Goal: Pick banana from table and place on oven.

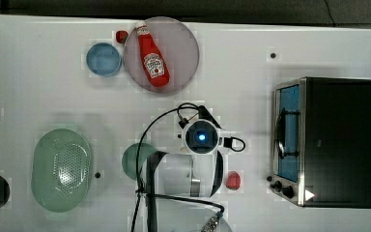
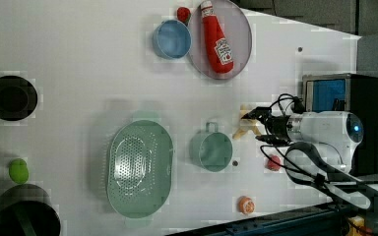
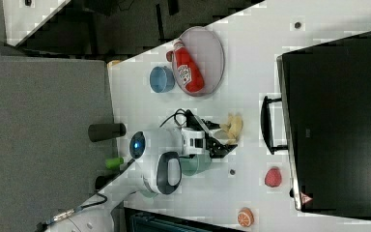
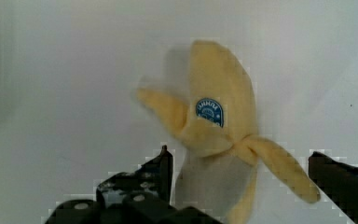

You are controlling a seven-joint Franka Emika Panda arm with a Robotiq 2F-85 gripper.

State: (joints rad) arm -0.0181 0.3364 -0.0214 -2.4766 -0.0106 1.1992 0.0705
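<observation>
— Left view?
— The banana [image 2: 244,124] lies on the white worktop [image 2: 78,59], just beside the mug [image 2: 211,150], at the gripper [image 2: 252,126].
— Right view?
— It sits between gripper [image 3: 224,140] and oven [image 3: 338,121].
— Wrist view?
— The fingers [image 4: 161,168] are spread apart, straddling the banana [image 4: 219,116], not gripping it.

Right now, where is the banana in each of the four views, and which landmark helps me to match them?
Top view: hidden beneath the arm's wrist, left of the oven.
Left view: the banana is just right of the teal mug, left of the oven.
Right view: near the centre, just left of the oven's handle.
Wrist view: centre, against the white table.
Shared landmark: the oven.
</observation>
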